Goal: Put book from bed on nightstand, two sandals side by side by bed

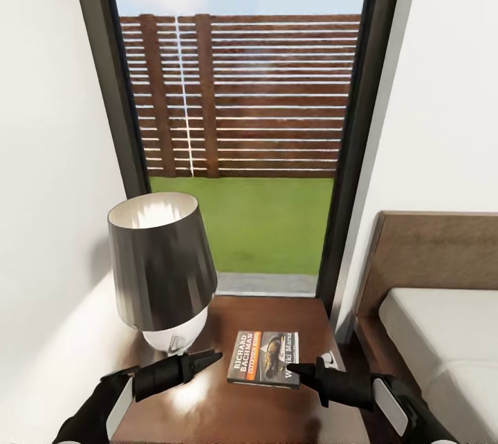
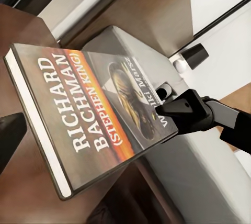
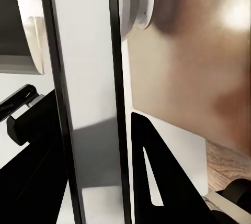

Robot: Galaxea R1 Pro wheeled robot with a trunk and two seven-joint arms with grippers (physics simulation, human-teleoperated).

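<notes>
I face a tall dark-framed window with a slatted wooden fence and green grass beyond it; below it stands the nightstand, its glossy brown top reflecting light. The book is held up in my right gripper above that top, near the front and toward the bed side, cover up with the white "RICHARD BACHMAN" lettering and the orange stripe showing. A lamp with a dark shade and a pale rounded base stands on the nightstand just beside the book, on my left.

My right fingers reach in from the bed side and meet the near right corner of the book; in the left wrist view one dark right fingertip lies on the cover at that edge of the book, and the right wrist view shows the book's edge running between my two finger pads, so I am grasping the book there. My left fingers hover low over the nightstand just beside the book's left edge, apart from it; their tips look drawn together and hold nothing.

The bed stands to the right of the nightstand, with brown headboard and pale mattress.
</notes>
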